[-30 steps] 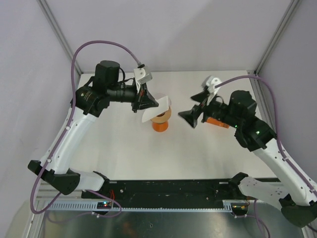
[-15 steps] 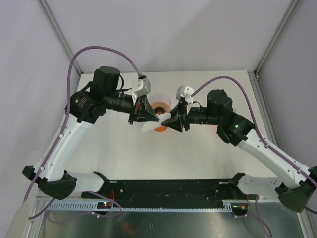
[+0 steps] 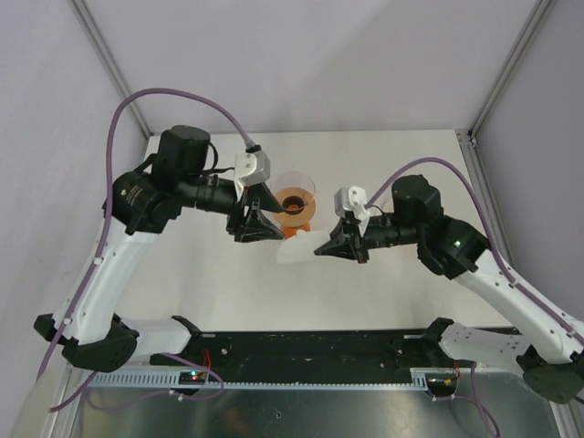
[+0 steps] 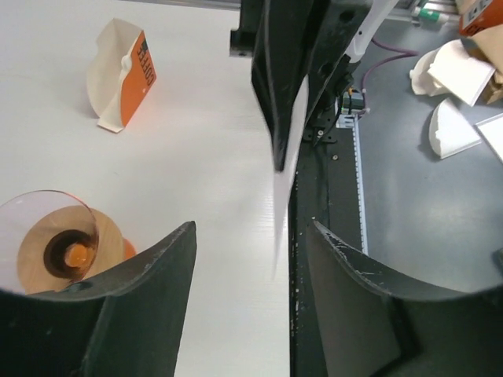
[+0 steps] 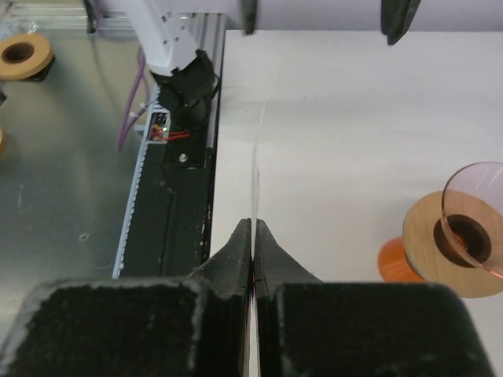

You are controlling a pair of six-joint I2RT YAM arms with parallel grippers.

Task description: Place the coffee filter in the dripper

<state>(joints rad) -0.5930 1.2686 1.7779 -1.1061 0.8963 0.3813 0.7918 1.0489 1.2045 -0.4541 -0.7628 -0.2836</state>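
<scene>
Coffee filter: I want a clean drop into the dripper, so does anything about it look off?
Nothing spilled. The coffee filter is flat, not opened into a cone, pinched at one edge by the right gripper, and hangs beside the dripper, not over it.

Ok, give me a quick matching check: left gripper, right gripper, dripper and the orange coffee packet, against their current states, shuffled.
1. left gripper
2. right gripper
3. dripper
4. coffee packet

A. lying on the table
B. shut on the coffee filter
C. upright on the orange stand, no filter inside
D. open

Pairs: 1-D, 2-B, 3-C, 4-A
</scene>
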